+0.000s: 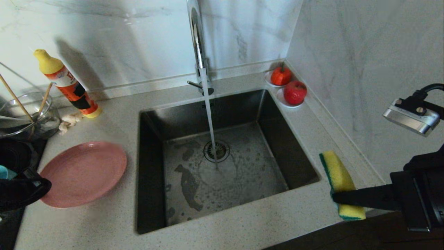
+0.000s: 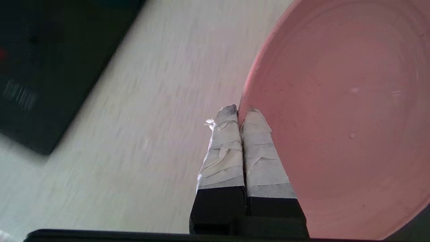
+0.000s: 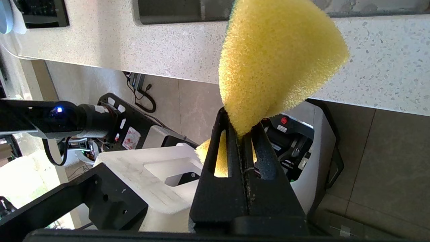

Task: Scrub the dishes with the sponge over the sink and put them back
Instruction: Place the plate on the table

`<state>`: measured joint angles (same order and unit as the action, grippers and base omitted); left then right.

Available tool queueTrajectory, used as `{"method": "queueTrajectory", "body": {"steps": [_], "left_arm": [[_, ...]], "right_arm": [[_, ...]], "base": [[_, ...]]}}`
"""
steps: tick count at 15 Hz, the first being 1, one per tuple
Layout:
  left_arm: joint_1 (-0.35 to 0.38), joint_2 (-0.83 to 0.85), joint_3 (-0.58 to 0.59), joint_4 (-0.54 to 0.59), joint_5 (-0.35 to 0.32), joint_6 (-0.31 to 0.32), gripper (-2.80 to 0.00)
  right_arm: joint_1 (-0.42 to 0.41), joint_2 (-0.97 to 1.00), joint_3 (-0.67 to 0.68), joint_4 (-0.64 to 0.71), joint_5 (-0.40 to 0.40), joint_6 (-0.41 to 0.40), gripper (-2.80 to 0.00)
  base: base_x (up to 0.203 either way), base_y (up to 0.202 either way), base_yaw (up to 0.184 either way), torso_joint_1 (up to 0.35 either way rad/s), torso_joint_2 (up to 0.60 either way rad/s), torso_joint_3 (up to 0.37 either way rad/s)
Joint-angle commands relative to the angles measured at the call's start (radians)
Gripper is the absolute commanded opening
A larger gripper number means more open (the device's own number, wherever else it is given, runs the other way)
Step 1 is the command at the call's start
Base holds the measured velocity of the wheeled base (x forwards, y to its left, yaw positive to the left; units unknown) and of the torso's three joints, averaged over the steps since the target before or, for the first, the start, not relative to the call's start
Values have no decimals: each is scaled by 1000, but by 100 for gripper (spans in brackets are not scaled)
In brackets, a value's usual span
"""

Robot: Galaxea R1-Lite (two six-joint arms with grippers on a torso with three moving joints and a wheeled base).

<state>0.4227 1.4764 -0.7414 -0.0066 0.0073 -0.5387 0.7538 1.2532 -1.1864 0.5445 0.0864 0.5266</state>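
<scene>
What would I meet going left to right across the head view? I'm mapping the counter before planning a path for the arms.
Left gripper shut on the pink plate's rim → pink plate → sink with water running → sponge → right gripper shut on it.

A pale speckled stone surface (image 1: 242, 222) fills the corner of the room, backed by two white marble-look walls (image 1: 121, 38) with faint grey veining that meet right of centre. A thin raised strip runs along the foot of the back wall. Soft light falls from the front left, throwing a dim shadow across the back wall (behind a bottle). A dark panel (image 1: 10, 222) lies flush at the near left edge. Below the surface's front edge, greyish-brown tiles (image 3: 386, 161) cover the floor.
</scene>
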Motion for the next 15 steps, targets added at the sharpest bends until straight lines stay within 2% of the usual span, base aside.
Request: {"method": "queueTrajectory", "body": {"steps": [1, 8, 9, 10, 15], "left_arm": [[38, 86, -7, -59, -18, -4, -280], [62, 104, -35, -55, -33, -1, -280], [62, 102, -33, -56, -33, 3, -120], [67, 97, -35, -59, -33, 3, 0], [77, 50, -52, -52, -35, 10, 0]], "right_arm": [[1, 1, 2, 2, 1, 3, -280], [1, -1, -1, 2, 13, 3, -280], [1, -1, -1, 2, 13, 3, -280], [1, -1, -1, 2, 13, 3, -280], [1, -15, 10, 2, 13, 3, -280]], "base": [[0, 0, 0, 0, 0, 0], [0, 0, 0, 0, 0, 0], [0, 0, 0, 0, 0, 0], [0, 0, 0, 0, 0, 0], [0, 0, 0, 0, 0, 0]]}}
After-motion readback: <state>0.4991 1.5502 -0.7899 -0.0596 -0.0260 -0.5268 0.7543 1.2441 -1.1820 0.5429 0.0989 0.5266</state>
